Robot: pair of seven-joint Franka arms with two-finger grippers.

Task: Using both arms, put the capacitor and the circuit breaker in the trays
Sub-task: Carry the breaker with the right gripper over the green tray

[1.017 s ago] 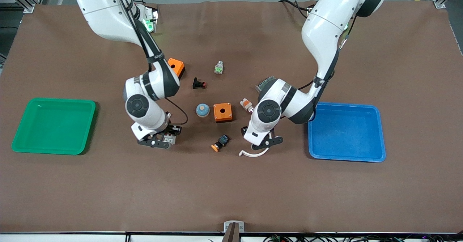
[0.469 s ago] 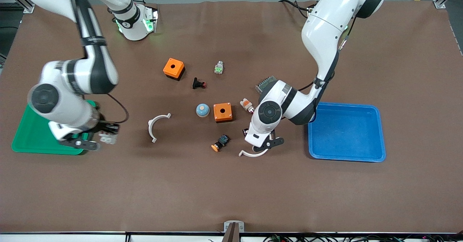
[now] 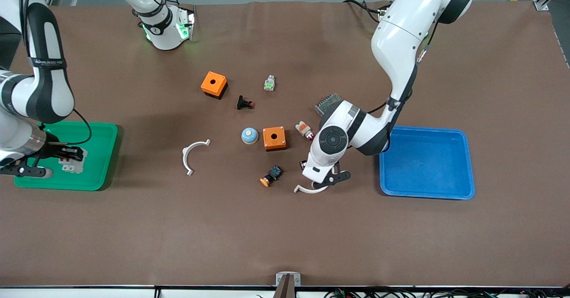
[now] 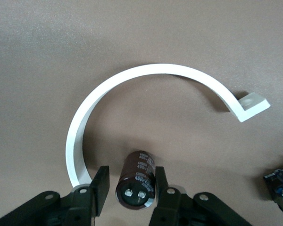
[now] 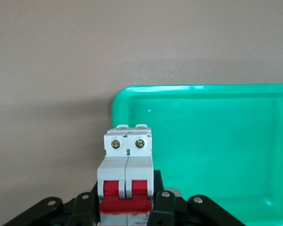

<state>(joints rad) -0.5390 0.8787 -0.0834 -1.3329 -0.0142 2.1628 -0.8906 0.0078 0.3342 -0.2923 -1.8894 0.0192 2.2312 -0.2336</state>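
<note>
1. Starting at the right gripper (image 5: 125, 203), we see its jaws clamped on the circuit breaker (image 5: 127, 174), one finger on each side of the white-grey body, red levers facing the wrist camera.
2. In the front view we find that gripper (image 3: 44, 163) and the breaker (image 3: 73, 161) up over the green tray (image 3: 103, 153), at the right arm's end of the table (image 3: 285, 235). The right wrist view shows the tray (image 5: 203, 88) below them.
3. At the left gripper (image 4: 129, 188), we see the jaws parted around the capacitor (image 4: 136, 181). One finger sits right against it and the other stands a sliver away, so it is straddled rather than squeezed.
4. We see the capacitor on the brown table, its two-terminal end toward the wrist camera, inside the arc of a white curved clip (image 4: 132, 75).
5. From the front, the left gripper (image 3: 323, 182) is low over that clip (image 3: 309, 190), between an orange-capped button (image 3: 270, 175) and the blue tray (image 3: 425, 131).
6. Farther out we note a second white clip (image 3: 192, 155), a blue dome (image 3: 250, 135) just beside an orange box (image 3: 275, 138), and another orange box (image 3: 213, 84) farther from the front camera.
</note>
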